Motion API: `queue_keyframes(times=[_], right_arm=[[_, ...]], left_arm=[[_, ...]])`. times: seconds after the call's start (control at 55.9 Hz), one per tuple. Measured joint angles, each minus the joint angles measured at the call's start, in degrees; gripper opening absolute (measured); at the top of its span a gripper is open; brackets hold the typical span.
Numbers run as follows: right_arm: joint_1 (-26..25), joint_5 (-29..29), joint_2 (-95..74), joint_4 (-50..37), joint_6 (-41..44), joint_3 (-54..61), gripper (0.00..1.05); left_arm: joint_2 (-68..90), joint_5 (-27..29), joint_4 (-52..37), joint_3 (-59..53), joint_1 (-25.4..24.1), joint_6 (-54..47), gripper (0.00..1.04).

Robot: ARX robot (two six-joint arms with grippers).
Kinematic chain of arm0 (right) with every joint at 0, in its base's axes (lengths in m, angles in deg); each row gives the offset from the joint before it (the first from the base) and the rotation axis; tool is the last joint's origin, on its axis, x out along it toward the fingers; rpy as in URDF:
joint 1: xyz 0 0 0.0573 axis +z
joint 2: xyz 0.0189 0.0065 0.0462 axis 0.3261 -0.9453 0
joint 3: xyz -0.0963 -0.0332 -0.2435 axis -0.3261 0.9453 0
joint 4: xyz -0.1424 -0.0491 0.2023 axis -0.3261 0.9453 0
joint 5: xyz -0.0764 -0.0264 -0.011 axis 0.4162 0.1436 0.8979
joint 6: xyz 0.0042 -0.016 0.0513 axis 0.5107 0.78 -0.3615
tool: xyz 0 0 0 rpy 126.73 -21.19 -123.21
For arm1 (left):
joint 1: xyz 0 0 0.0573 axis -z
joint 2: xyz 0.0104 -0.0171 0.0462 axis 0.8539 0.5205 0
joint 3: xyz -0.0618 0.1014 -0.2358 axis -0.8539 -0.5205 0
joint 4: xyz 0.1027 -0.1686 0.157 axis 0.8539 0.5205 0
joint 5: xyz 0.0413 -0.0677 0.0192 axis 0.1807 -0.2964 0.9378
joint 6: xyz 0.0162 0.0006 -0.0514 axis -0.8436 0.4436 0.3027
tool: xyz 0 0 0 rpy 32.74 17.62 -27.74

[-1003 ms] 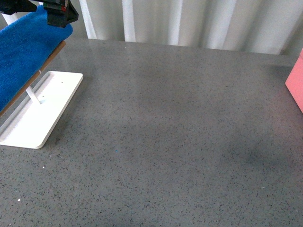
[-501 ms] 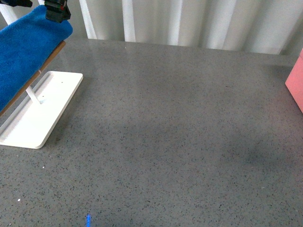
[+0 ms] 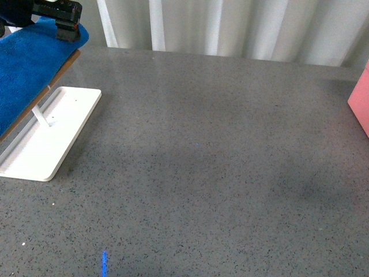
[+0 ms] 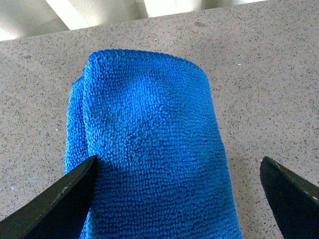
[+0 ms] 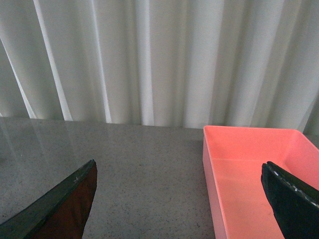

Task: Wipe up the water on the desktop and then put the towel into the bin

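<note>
The blue towel [image 3: 29, 69] hangs folded over a wooden rod [image 3: 64, 64] that stands on the white tray [image 3: 57, 133] at the desktop's [image 3: 219, 173] far left. My left gripper [image 3: 62, 23] hovers over the towel's far end. In the left wrist view it is open [image 4: 178, 159], its fingers either side of the towel [image 4: 149, 129], with one finger [image 4: 65, 194] at the cloth's edge and the other apart. The right gripper [image 5: 179, 163] is open and empty above the table beside the pink bin [image 5: 259, 179]. I cannot make out any water.
A corner of the bin [image 3: 360, 101] shows at the right edge of the front view. White curtains [image 3: 230, 26] hang behind the table's back edge. The speckled grey surface spreads wide between tray and bin.
The left gripper has shifted slightly left and down over the towel's far end. The towel, tray and bin have not moved.
</note>
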Motion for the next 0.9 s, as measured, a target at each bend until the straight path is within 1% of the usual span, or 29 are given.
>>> queue_keyframes(times=[0.072,0.107,0.179,0.286,0.322,0.412,0.448,0.483,0.537,0.645,0.895], right_arm=[[0.0,0.0,0.0,0.0,0.02,0.0,0.98],[0.0,0.0,0.0,0.0,0.02,0.0,0.98],[0.0,0.0,0.0,0.0,0.0,0.0,0.98],[0.0,0.0,0.0,0.0,0.02,0.0,0.98],[0.0,0.0,0.0,0.0,0.02,0.0,0.98],[0.0,0.0,0.0,0.0,0.0,0.0,0.98],[0.0,0.0,0.0,0.0,0.02,0.0,0.98],[0.0,0.0,0.0,0.0,0.02,0.0,0.98],[0.0,0.0,0.0,0.0,0.0,0.0,0.98],[0.0,0.0,0.0,0.0,0.02,0.0,0.98],[0.0,0.0,0.0,0.0,0.0,0.0,0.98]], left_arm=[[0.0,0.02,-0.31,-0.04,0.0,-0.02,0.98],[0.0,0.02,-0.46,-0.07,0.0,-0.04,0.95],[0.0,0.02,-0.74,-0.28,0.0,-0.04,0.85],[0.02,0.31,-1.29,-0.76,-0.02,-0.11,0.69],[0.02,0.46,-1.73,-1.2,-0.07,-0.22,0.6],[0.04,1.03,-2.54,-1.92,-0.07,-0.52,0.48],[0.04,1.38,-3.06,-2.36,-0.11,-0.9,0.39],[0.04,1.4,-3.37,-2.58,-0.13,-0.98,0.34],[0.02,1.33,-3.85,-2.93,-0.22,-1.38,0.22],[0.0,1.36,-4.57,-3.34,-0.17,-1.66,0.06],[-0.87,0.98,-4.42,-3.54,-0.37,-0.96,0.05]])
